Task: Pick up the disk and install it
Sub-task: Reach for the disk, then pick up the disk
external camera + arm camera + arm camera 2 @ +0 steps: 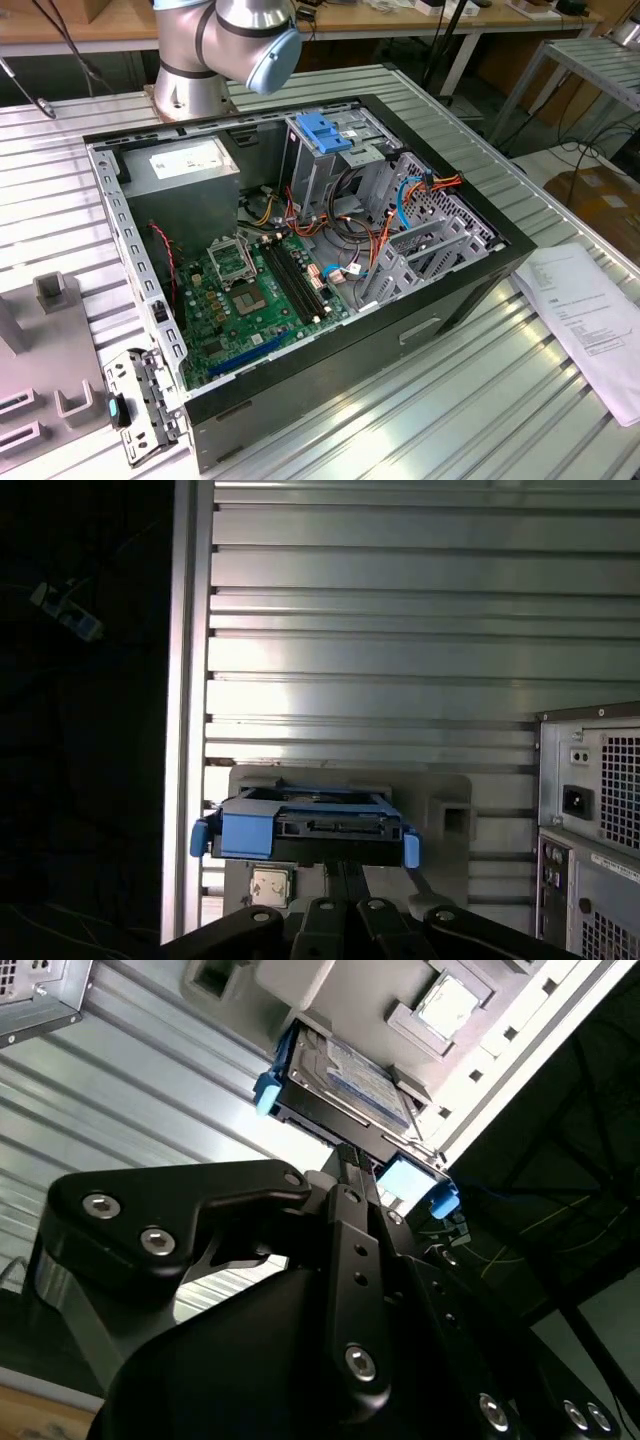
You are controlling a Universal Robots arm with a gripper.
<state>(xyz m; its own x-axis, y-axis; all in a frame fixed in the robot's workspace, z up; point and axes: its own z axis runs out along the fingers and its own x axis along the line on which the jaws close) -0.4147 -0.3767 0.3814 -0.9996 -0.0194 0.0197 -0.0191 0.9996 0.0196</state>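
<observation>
In the exterior view, an open computer case (330,365) lies on its side on a ribbed metal table (470,400). Inside it stands a grey drive cage (308,175) with a blue handle (322,132) on top, and the robot arm (230,40) rises behind the case. In the second wrist view, the black gripper (347,1160) has its two fingers close together. Their tips come right up to the near edge of the disk (350,1075), but I cannot tell if they pinch it. The disk is over a flat grey holder (345,995) on the table, and its blue rail (265,1090) sticks out at the corners. In the first wrist view, the gripper (343,865) meets the disk (310,825) edge-on, with the holder (440,790) behind it and the back of the case (590,830) off to one side. I think the disk is hard and stiff, a bit heavy, and smooth enough to slip. It could break if dropped. The blue rail on its sides looks like the best place to hold it, not the label or the plug end.
</observation>
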